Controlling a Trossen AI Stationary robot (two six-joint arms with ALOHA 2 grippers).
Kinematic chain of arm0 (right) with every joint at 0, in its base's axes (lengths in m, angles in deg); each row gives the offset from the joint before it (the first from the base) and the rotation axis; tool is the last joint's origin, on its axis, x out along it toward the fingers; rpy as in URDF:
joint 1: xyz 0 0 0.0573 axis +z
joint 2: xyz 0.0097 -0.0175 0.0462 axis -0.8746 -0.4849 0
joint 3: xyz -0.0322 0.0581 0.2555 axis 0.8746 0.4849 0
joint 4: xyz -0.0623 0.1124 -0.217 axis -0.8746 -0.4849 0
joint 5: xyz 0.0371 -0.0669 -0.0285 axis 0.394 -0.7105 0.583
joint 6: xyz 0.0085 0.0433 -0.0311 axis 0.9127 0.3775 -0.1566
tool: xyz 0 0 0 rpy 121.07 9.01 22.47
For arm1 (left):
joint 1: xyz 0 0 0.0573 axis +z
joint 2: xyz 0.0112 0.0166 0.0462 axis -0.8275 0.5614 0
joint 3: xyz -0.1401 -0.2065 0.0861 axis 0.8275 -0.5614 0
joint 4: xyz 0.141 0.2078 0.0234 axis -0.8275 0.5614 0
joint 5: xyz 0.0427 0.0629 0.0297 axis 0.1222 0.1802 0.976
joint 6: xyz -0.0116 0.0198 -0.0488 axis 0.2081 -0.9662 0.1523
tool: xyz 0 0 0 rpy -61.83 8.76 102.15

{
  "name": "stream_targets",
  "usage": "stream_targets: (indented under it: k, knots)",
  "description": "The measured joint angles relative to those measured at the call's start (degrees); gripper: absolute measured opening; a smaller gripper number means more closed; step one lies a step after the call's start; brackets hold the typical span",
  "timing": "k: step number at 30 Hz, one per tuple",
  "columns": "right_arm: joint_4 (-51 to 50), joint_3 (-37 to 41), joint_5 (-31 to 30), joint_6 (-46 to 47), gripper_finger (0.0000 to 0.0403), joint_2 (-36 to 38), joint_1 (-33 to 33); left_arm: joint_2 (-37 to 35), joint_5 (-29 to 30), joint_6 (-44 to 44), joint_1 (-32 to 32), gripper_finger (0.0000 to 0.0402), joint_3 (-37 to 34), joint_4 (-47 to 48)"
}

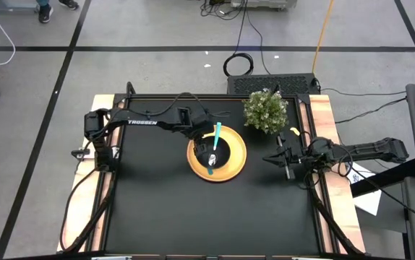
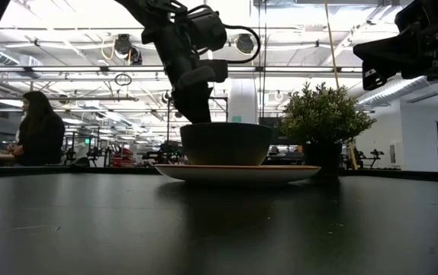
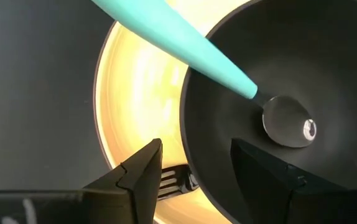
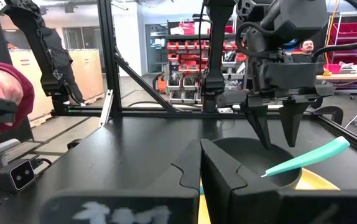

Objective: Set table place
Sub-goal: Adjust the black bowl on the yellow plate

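The round yellow plate (image 1: pixel 235 165) lies on the black table (image 1: pixel 157 209) at its middle. The black bowl (image 1: pixel 222 153) stands on the plate. The teal-handled spoon (image 3: pixel 185 50) has its metal end (image 3: pixel 287 121) in the bowl, and its handle leans on the rim, pointing toward the far edge. Fork tines (image 3: pixel 171 180) show on the plate beside the bowl. My left gripper (image 3: pixel 195 144) is open and points down over the bowl's left rim, one finger (image 3: pixel 272 174) inside and one finger (image 3: pixel 142 171) outside, with no touch showing. My right gripper (image 4: pixel 201 146) is shut and empty, right of the plate.
A bushy green potted plant (image 1: pixel 266 110) stands at the far right of the table, close behind the plate. Light wooden strips (image 1: pixel 330 137) run along the left and right sides. People show in the room beyond the table (image 2: pixel 40 126).
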Motion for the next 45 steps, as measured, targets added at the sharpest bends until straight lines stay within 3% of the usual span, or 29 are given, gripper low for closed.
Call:
stream_targets:
  k: [16,29,45]
  knots:
    - [0.0,0.0,0.0,-0.2,0.0000,0.0,0.0,1.0,0.0,-1.2,0.0,0.0195,0.0,-0.8]
    - [0.1,0.0,0.0,-0.2,0.0000,0.0,0.0,1.0,0.0,-1.5,0.0,0.0097,0.0,-1.1]
    - [-0.1,0.0,0.0,-0.2,0.0000,0.0,0.0,5.3,0.0,-3.7,-0.2,0.0036,0.0,-3.7]
